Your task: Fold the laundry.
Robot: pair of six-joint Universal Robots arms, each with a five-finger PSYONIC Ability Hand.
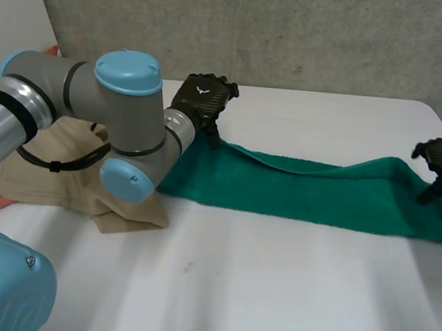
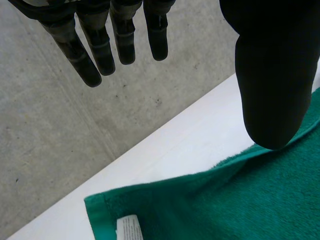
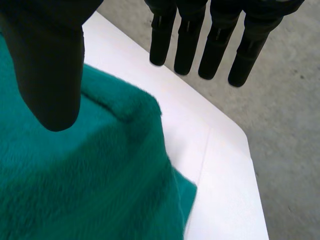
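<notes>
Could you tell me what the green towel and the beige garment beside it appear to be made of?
Green towel: probably terry cotton, matte, given its fuzzy pile. Beige garment: seemingly a smooth woven cloth, matte, creased, without visible pile.

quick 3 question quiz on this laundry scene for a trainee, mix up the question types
1. True or false: the green towel is already folded into a neat square.
2. Multiple choice: the beige cloth lies
A) under the left arm
B) folded at the table's middle
C) draped over the towel's far end
3. Fill in: in its wrist view, the left hand has its fingers ___, with nothing held in them.

Key
1. False: it lies stretched out long across the table.
2. A
3. straight
</notes>
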